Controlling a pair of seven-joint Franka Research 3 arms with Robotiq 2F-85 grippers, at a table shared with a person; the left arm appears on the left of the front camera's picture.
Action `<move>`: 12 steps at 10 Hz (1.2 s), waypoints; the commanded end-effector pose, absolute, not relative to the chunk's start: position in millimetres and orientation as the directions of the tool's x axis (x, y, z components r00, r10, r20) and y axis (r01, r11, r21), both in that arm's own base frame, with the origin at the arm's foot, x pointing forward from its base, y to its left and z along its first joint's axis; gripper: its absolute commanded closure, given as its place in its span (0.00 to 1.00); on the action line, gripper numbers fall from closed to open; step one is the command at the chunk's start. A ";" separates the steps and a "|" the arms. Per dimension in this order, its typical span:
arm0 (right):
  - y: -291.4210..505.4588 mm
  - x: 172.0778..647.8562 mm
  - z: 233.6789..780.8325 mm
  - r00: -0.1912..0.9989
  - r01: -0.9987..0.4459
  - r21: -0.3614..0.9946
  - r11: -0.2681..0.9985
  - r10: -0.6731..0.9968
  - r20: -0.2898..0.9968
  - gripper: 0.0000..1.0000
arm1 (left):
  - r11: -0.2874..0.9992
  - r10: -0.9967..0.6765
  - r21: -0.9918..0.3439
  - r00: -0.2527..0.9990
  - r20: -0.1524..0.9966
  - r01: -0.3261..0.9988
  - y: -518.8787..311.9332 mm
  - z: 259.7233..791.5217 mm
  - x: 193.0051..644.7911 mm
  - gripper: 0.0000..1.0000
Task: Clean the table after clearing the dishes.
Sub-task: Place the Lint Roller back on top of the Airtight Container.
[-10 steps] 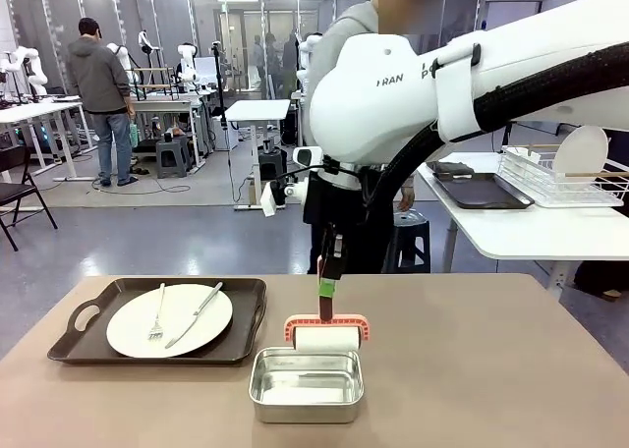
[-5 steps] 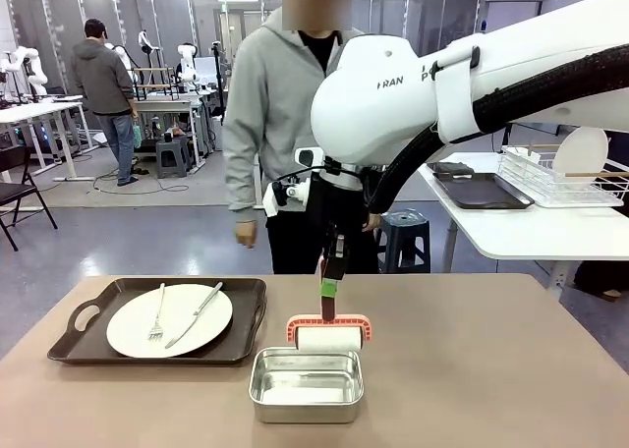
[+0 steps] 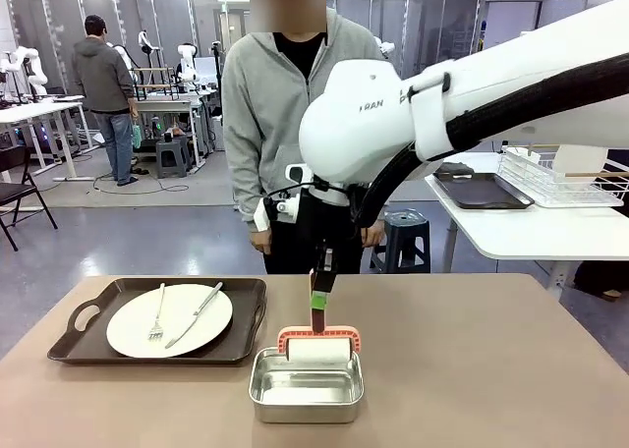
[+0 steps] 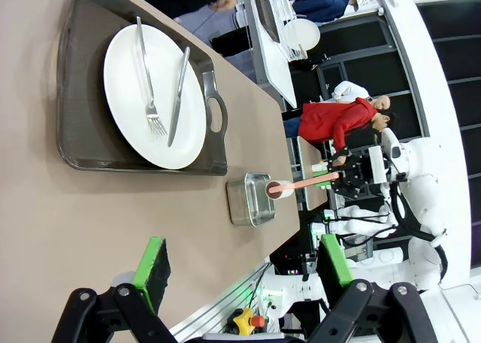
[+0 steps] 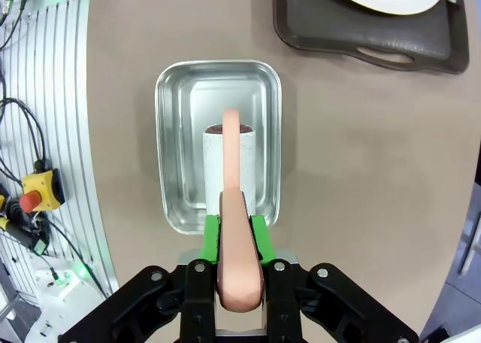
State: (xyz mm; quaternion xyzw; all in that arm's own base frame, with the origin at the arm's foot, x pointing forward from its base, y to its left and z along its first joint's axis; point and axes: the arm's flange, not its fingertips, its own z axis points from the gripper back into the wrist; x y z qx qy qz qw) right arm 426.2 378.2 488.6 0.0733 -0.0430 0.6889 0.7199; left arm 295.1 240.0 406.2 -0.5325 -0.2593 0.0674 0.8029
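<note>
Worktop point(image 3: 491, 369) in the front view is a plain light-brown slab, bare on its right half. On its left stands the dark brown tray point(image 3: 251, 310). It carries the white plate point(image 3: 128, 335), with the fork point(image 3: 157, 312) and the knife point(image 3: 197, 312) lying side by side on it. Near the middle, close to my edge, sits the steel pan point(image 3: 306, 394). The right jaws are clenched on the salmon handle of the roller point(image 3: 318, 350), which hangs upright with its white roll at the pan's far rim. A person point(image 3: 280, 104) in a grey hoodie stands at the far side behind it.

The right wrist view gives me what the front cannot. Looking straight down, the green pads point(image 5: 213, 234) pinch the handle from both sides. The roll lies inside the pan's outline, toward the end nearest the jaws. Whether it touches the bottom I cannot tell.

The left wrist view adds the left jaws. They are released, pads wide apart with nothing between them, over bare worktop with the tray and the pan ahead of them.
</note>
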 end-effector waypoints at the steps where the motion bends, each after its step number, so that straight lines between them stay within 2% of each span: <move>1: 395.3 433.9 478.3 0.057 -0.998 0.045 0.051 0.986 0.159 0.79 | 0.420 0.380 -0.890 0.857 0.349 0.177 241.3 409.5 293.2 0.00; 6: 410.0 443.5 440.6 0.068 -0.996 0.075 0.057 0.986 0.152 0.79 | 0.420 0.380 -0.890 0.857 0.349 0.177 241.3 409.5 293.2 0.00; 12: 395.4 475.3 403.0 0.000 -0.999 0.047 -0.009 0.982 0.191 0.79 | 0.420 0.380 -0.890 0.857 0.349 0.177 241.3 409.5 293.2 0.00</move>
